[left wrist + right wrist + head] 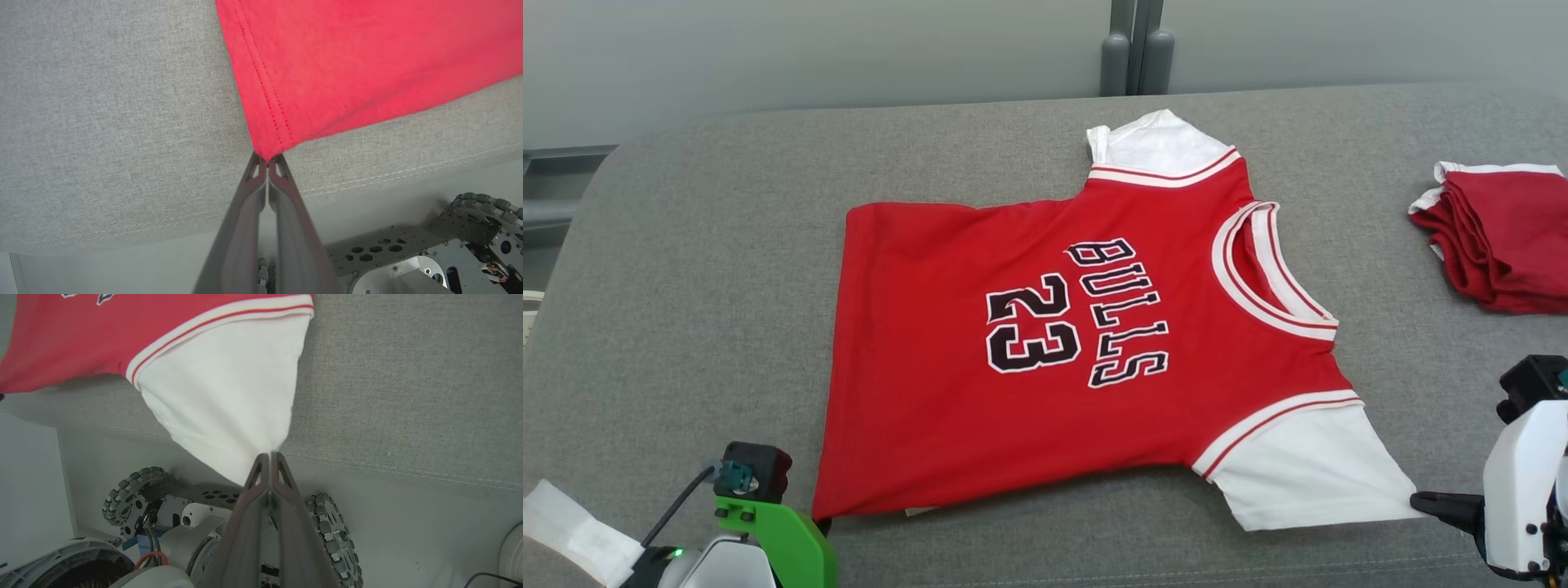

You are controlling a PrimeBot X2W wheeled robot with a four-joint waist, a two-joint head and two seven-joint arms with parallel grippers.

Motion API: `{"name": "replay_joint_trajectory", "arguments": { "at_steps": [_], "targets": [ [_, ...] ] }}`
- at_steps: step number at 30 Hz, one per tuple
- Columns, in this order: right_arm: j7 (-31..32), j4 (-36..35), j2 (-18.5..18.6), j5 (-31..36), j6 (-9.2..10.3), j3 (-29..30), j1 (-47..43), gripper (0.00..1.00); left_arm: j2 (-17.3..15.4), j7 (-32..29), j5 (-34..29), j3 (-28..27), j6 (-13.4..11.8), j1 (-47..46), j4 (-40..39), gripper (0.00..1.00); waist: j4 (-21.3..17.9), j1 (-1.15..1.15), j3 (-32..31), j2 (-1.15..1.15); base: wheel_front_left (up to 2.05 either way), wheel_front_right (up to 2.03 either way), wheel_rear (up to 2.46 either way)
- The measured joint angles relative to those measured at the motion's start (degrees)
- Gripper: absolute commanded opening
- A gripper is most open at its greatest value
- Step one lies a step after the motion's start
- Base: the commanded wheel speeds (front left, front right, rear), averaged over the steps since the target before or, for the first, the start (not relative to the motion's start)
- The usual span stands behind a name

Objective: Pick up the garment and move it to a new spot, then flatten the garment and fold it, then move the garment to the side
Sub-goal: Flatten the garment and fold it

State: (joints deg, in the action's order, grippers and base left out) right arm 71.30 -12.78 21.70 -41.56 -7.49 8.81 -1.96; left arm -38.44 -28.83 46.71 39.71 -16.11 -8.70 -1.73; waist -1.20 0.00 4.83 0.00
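Jersey (1045,343) flat on grey cushion (686,286), pinched at two corners.
L gripper (267,157) clamped on red hem corner, R gripper (269,455) clamped on white sleeve tip; folded red pile (1503,245) at far right.

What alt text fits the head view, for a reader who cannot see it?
A red Bulls 23 jersey lies flat on a grey fabric surface. The left gripper pinches its near hem corner, the right gripper its near white sleeve. Folded red clothes lie at right.
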Motion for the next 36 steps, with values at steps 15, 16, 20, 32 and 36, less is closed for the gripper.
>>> {"name": "replay_joint_trajectory", "arguments": {
  "at_steps": [15, 16, 20, 32, 36],
  "targets": [
    [-10.7, -4.3, -6.8, -0.8, 0.00, 3.6, 8.0, 0.00, 0.1, -10.3, -0.4, -0.4, -3.0, -10.7, -5.1, 0.00, 1.4, 0.00, 3.4, 0.00, 0.00, 0.00, 0.00],
    [-10.7, -4.3, -6.8, -0.8, 0.00, 3.6, 8.0, 0.00, 0.1, -10.3, -0.4, -0.4, -3.0, -10.7, -5.1, 0.00, 1.4, 0.00, 3.4, 0.00, 0.00, 0.00, 0.00],
    [-13.6, -0.4, -7.0, 0.0, 0.01, 2.2, 12.3, 0.00, 2.4, -15.8, -0.7, 1.8, -1.9, -17.0, -1.2, 0.00, 2.1, 0.00, 4.8, 0.00, 0.00, 0.00, 0.00],
    [-28.7, 12.1, -4.8, 4.6, 0.01, -2.8, 23.9, 0.00, 8.2, -21.5, -1.3, 3.2, 0.5, -29.5, 11.3, 0.00, 4.0, 0.00, 7.2, 0.00, 0.00, 0.00, 0.00],
    [-33.7, 15.5, -4.4, 5.5, 0.00, -4.3, 26.0, 0.00, 9.3, -23.1, -0.3, 3.2, 1.0, -31.1, 14.0, 0.00, 4.1, 0.00, 6.9, 0.00, 0.00, 0.00, 0.00]
  ]
}}
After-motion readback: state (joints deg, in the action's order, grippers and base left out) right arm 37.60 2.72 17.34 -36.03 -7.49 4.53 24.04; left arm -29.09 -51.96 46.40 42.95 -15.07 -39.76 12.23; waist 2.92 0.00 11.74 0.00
